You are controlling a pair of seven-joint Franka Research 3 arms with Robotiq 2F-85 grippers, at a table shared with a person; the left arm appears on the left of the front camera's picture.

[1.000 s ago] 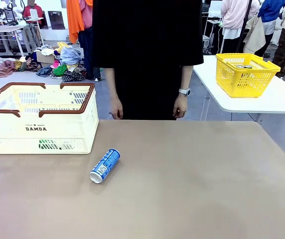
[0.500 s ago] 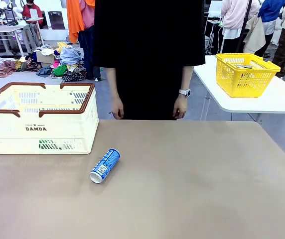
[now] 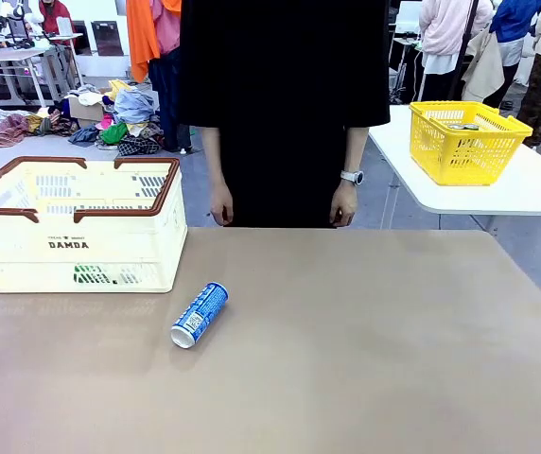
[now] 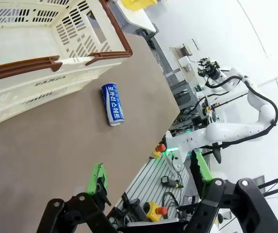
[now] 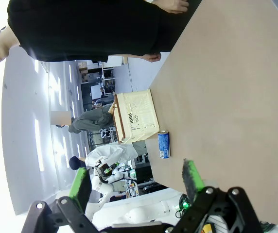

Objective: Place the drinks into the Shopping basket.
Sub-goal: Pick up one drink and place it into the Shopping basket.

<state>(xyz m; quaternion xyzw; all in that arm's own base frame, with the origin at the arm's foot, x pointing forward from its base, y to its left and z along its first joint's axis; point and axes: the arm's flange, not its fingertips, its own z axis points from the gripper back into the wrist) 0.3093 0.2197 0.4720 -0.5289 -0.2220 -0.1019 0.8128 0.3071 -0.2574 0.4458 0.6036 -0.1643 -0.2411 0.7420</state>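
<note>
Blue can [image 3: 200, 314], white lettering; cream slotted basket [image 3: 25, 260], brown rim; plain tan bench [image 3: 375, 350]; yellow mesh basket [image 3: 467, 144]; black fingers [image 4: 96, 178], green pads; person [image 3: 280, 95] in black.

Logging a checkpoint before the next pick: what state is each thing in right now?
Shopping basket: upright, something green showing through its slots.
blue can: lying on its side on the table, beside that basket, untouched.
yellow basket: upright on the side table.
left pincer: open, empty.
right pincer: open, empty.

Something green [image 3: 91, 274] inside the Shopping basket [image 3: 25, 255] shows through its slots — mostly hidden, unidentifiable.
</note>
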